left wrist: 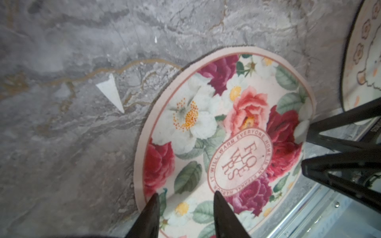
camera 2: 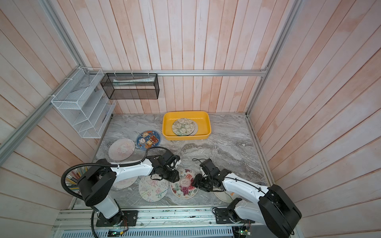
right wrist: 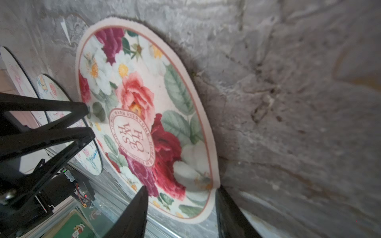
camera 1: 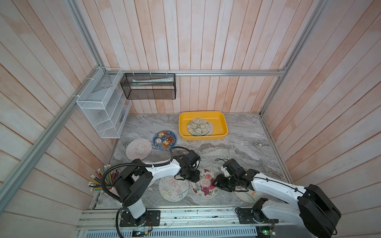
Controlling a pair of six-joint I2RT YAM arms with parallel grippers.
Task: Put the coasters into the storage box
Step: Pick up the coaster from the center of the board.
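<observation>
1. A round cream rose coaster [camera 1: 205, 184] printed with red, pink and white blooms lies flat on the grey marble table [camera 1: 237, 148]. It sits near the front edge, between the two arms.
2. The left gripper [left wrist: 186, 204] hangs over the coaster's rim on its own arm's side. Its two black fingertips stand apart, and the flower print shows in the gap between them.
3. The right gripper [right wrist: 182, 197] is at the opposite rim with its jaws also spread. One fingertip is above the print and the other is outside the edge, where the rim curls up slightly. Whether that finger truly presses the rim is hard to tell.
4. The yellow storage box [camera 1: 183, 123] sits at the back of the table, well apart from both grippers. Inside it a green-outlined coaster [camera 1: 199, 126] lies on a second disc, of which only a sliver shows.
5. Other coasters lie loose on the table:
   - A line-drawn flower coaster [camera 1: 174, 188] is just beside the rose one.
   - A dark blue cartoon coaster [camera 1: 165, 140] and a pale pink coaster [camera 1: 138, 149] lie further back on the left.
   - A half-hidden coaster [camera 1: 247, 195] lies under the right arm.
   - Another hidden coaster [camera 2: 123, 182] lies under the left arm.
6. A white wire rack [camera 1: 101, 111] hangs on the left wall and a black mesh basket [camera 1: 148, 86] on the back wall. Pencils [camera 1: 101, 179] stand at the front left corner.
</observation>
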